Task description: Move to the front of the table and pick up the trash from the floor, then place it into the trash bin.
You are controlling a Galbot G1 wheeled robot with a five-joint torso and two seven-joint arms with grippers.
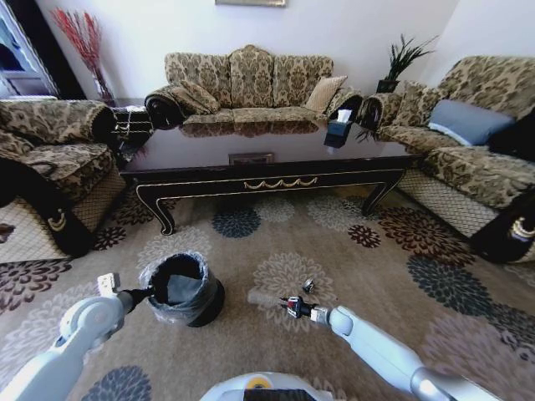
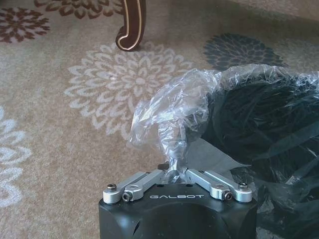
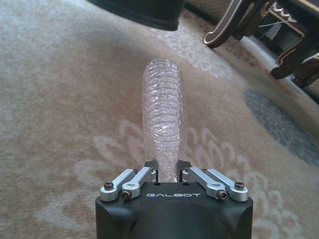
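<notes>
The bin (image 1: 182, 289) is parked on the carpet (image 1: 276, 242) in the lower left of the head view, black with a crinkly clear bag (image 2: 167, 112) folded over the rim. A bunched-up bit of that bag is pinched by the left gripper (image 2: 174, 167), fingers squeezed together on the plastic right at the bin's near edge. In the head view that gripper (image 1: 142, 294) is seen touching the bin's left side.

A clear ribbed bottle (image 3: 163, 117) is clamped in the right gripper (image 3: 167, 172), sticking straight out from between the fingers, above the carpet. In the head view the right gripper (image 1: 294, 307) is placed low and just right of centre, well clear of the bin's rim, with the red cap end barely made out there.

A small dark-and-white scrap (image 1: 308, 286) is left lying on the carpet just above the right gripper, on a pale flower pattern.

The long dark coffee table (image 1: 267, 163) is stretched across the middle of the head view, past the bin, with a tissue box (image 1: 338, 129) sat on its far right end. One curved table leg (image 2: 130, 25) is caught in the left wrist view's upper part.
</notes>
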